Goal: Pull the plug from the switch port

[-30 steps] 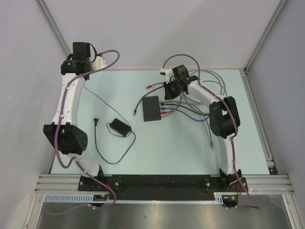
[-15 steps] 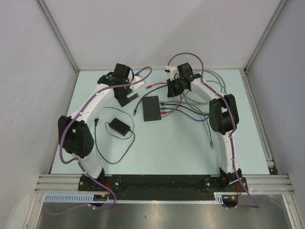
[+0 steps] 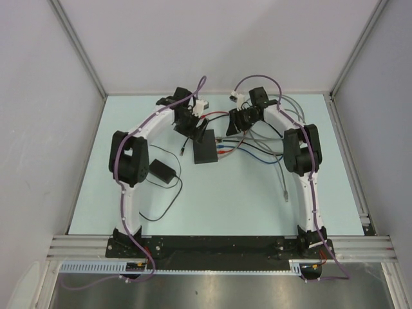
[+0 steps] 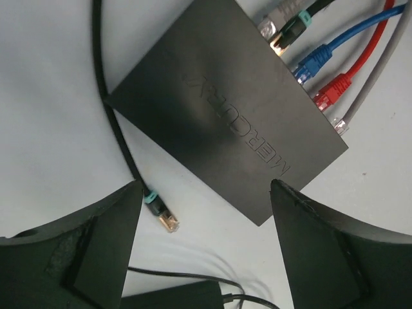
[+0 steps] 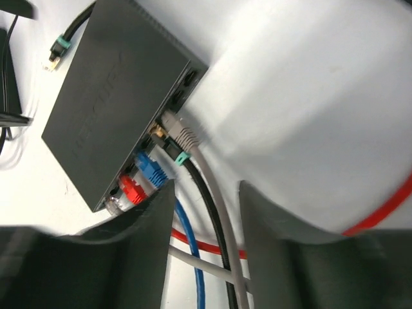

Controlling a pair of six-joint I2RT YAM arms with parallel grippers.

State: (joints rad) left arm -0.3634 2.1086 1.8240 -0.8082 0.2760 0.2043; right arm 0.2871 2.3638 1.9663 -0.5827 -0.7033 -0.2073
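Observation:
The switch (image 3: 206, 152) is a flat black box lying mid-table, large in the left wrist view (image 4: 225, 109) and also in the right wrist view (image 5: 109, 109). Several plugs sit in its port side: grey (image 5: 183, 135), black with a teal boot (image 5: 174, 153), blue (image 5: 151, 170), red (image 5: 132, 190). My left gripper (image 4: 206, 212) hovers open over the switch's plain end, holding nothing. My right gripper (image 5: 206, 193) is open just behind the plugs, the black and grey cables running between its fingers (image 5: 145, 244). From above, the left gripper (image 3: 195, 129) and right gripper (image 3: 235, 125) flank the switch.
A loose black cable ends in a teal-booted plug (image 4: 161, 212) on the table beside the switch. A small black power adapter (image 3: 162, 171) with a thin cord lies to the left. Grey, blue and red cables (image 3: 264, 151) trail right; a loose grey cable end (image 3: 284, 193) lies nearer.
The left arm swung from the far left corner to above the switch and its gripper opened. The right gripper opened partway behind the plugs.

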